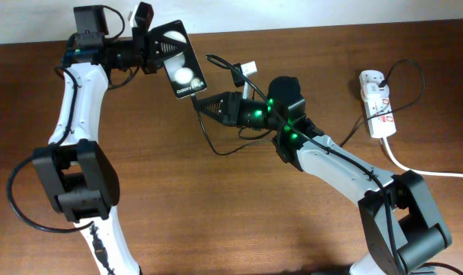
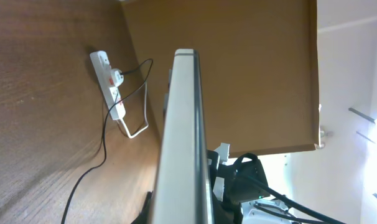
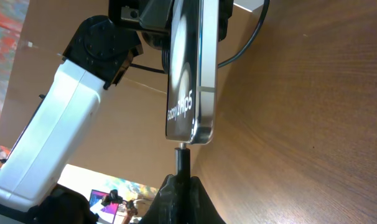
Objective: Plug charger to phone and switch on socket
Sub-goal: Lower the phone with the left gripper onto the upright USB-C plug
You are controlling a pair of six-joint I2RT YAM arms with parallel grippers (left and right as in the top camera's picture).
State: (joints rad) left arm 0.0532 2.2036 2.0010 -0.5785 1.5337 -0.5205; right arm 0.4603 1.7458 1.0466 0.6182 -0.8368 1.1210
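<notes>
We see soft, even overhead light, faint shadows on the table [image 1: 216,221]; printed white spots mark the phone [image 1: 181,67] face. Our left wrist view blurs its near edge.

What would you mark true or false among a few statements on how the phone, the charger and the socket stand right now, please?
1. The left fingers grip the phone. True.
2. The phone lies flat on the table. False: it is held up clear of the table.
3. The right fingers hold the charger by its connector end. True.
4. The connector is far from the phone. False: its tip meets the phone's bottom edge.
5. The charger's adapter lies loose beside the socket. False: the adapter sits plugged into the socket.
</notes>
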